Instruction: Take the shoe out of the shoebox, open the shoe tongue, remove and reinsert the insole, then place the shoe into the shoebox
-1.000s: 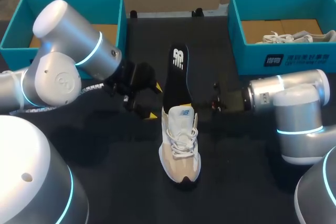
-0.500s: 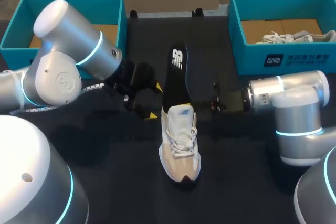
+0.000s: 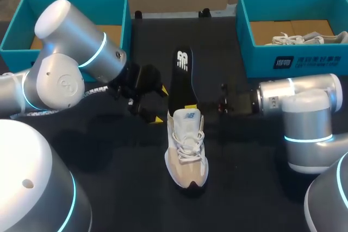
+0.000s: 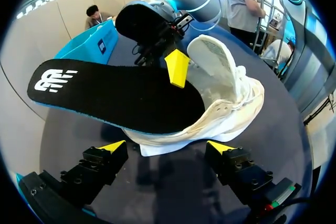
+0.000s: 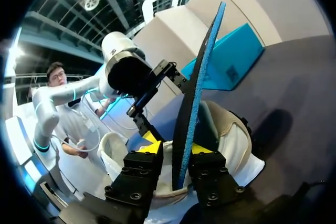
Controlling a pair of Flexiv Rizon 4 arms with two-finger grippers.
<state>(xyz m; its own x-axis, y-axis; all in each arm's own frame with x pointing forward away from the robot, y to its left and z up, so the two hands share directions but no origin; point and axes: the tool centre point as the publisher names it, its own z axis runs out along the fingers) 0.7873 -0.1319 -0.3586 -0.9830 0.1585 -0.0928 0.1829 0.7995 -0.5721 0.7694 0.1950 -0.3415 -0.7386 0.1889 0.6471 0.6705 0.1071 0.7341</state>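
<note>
— Whereabouts of the shoe (image 3: 186,150)?
— Out of both boxes, standing on the table (image 3: 119,188) near its middle, toe toward the near edge, tongue raised. Set between the two grippers, probably so as to be within reach of either.
— And the insole (image 3: 182,80)?
— Partway in. Near end tucked into the shoe's opening, printed end slanting up and out toward the far side. Either mid-pull or mid-reinsertion; cannot tell which.
— Being let go by what?
— By the right gripper (image 5: 176,150), in from the right. Fingers opening around the insole's thin edge, one yellow tip on each face, close above the collar. It was gripped low like that, likely to steer the tucked end rather than wave the free one.
— And the left gripper (image 4: 167,148)?
— Fingers wide apart, touching nothing, just left of the shoe, with the shoe's side ahead of the gap. Placed, seemingly, to pin the shoe against sliding.
— Boxes?
— A teal shoebox (image 3: 124,20) far left; a teal box (image 3: 261,61) far right with a second shoe (image 3: 304,39) inside. Not clear which for the return.
</note>
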